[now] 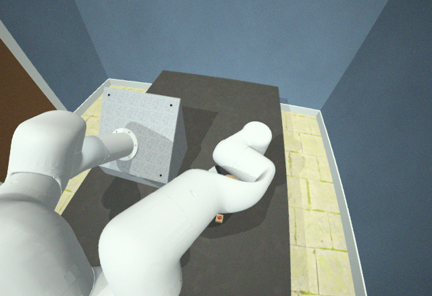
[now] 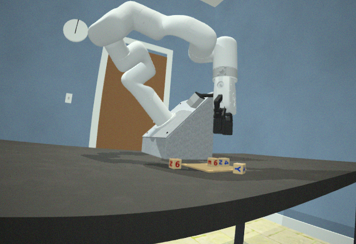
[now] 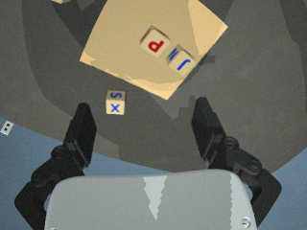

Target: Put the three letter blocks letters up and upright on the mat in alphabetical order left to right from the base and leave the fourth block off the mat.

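A tan square mat point(image 3: 153, 31) lies on the dark table; it also shows in the exterior view point(image 2: 208, 167). Two blocks sit close together on the mat: one with a red P on top point(image 3: 153, 42) point(image 2: 212, 162) and one with a blue J on top point(image 3: 179, 59) point(image 2: 223, 161). A block with a blue X on top point(image 3: 115, 103) point(image 2: 239, 168) lies off the mat, just beside its edge. A block with a red 9 on top point(image 2: 174, 163) point(image 1: 219, 218) lies off the mat, farther away. My gripper point(image 3: 143, 112) point(image 2: 222, 126) hangs open and empty well above the mat's edge.
The grey robot base pedestal point(image 2: 183, 135) stands behind the mat. The arm point(image 1: 195, 195) hides the mat in the top view. The table's curved front edge point(image 2: 201, 204) runs across the near side.
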`<state>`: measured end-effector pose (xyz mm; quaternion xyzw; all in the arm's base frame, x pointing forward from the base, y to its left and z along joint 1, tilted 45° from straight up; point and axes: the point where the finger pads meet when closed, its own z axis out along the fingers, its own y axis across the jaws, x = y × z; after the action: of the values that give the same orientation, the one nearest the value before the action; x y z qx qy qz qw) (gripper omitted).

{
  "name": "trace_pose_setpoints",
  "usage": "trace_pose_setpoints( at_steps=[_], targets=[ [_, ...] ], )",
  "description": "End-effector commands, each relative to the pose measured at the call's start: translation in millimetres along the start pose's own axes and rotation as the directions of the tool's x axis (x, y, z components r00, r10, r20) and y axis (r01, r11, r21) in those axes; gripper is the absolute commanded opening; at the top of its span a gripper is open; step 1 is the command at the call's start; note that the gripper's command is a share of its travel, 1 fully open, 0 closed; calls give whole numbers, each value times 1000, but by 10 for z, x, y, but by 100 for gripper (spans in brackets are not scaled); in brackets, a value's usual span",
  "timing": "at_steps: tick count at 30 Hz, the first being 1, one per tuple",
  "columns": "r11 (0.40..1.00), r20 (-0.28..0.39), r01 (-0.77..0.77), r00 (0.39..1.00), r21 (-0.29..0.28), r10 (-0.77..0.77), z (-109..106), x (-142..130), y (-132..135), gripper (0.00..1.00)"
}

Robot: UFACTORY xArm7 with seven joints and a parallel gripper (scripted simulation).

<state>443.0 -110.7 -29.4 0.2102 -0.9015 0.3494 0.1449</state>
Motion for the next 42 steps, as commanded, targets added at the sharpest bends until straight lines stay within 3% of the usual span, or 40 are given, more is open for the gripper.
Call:
trace_pose_setpoints(
  at_steps=[1, 16, 31, 33, 34, 42],
  targets=[
    [990, 6, -138, 990, 4, 138, -15, -60, -26, 100],
    [915, 6, -404, 915, 2, 404, -2, -150, -84, 100],
    [714, 7, -700, 714, 1, 700, 15, -266, -162, 100],
    [714, 7, -700, 714, 1, 700, 15, -266, -162, 100],
    [667, 8, -745, 667, 0, 745, 18, -287, -176, 100],
    [536, 9, -844, 536, 0, 844, 25, -339, -213, 100]
  ],
)
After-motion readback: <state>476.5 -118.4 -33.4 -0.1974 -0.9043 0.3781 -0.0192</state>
